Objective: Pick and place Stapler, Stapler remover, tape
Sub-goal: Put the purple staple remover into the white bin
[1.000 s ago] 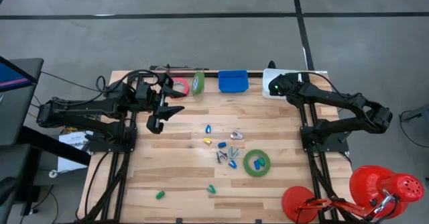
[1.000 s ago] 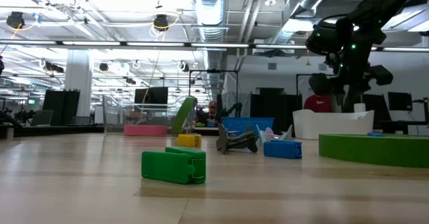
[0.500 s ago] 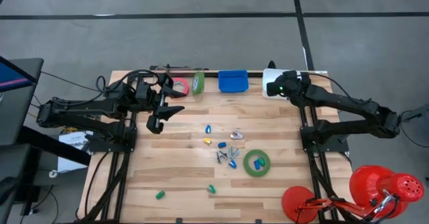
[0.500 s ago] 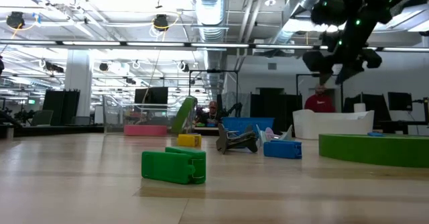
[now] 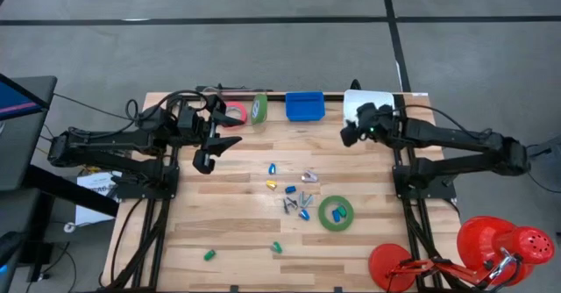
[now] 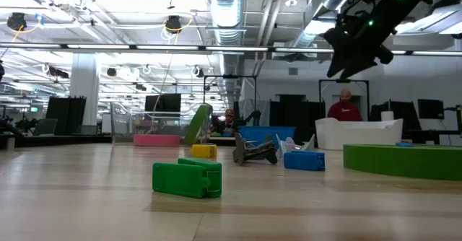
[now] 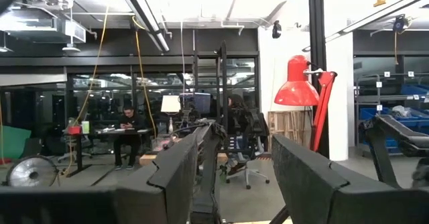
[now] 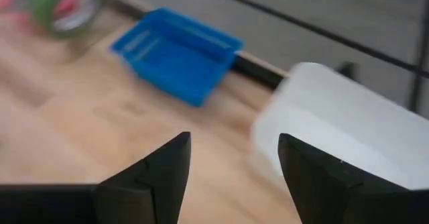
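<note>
Tape: flat green ring-shaped roll (image 5: 336, 212) lies on the wooden table (image 5: 237, 232), right of centre, just beside the scatter of small blue, yellow and metal pieces (image 5: 294, 192). A second green roll (image 5: 259, 108) stands on edge at the far rim, with the pink-red roll (image 5: 235, 114) touching or nearly touching it, next to the blue plastic tray (image 5: 304, 105) and the white tub (image 5: 368, 102).

Right pincer (image 5: 348, 135) is empty, fingers spread wide in its wrist view, hanging above the table near the white tub and well apart from the flat green roll.

My read of the step: reach for that flat roll. To do it well, come straight down with one finger inside the open centre and one outside the rim, and clear of the small pieces so none get dragged.

Right arm is held raised well above the right of the table, wrist pitched down toward the surface.

Left pincer (image 5: 204, 157) is parked over the left side, empty, fingers apart, pointing level into the room.
</note>
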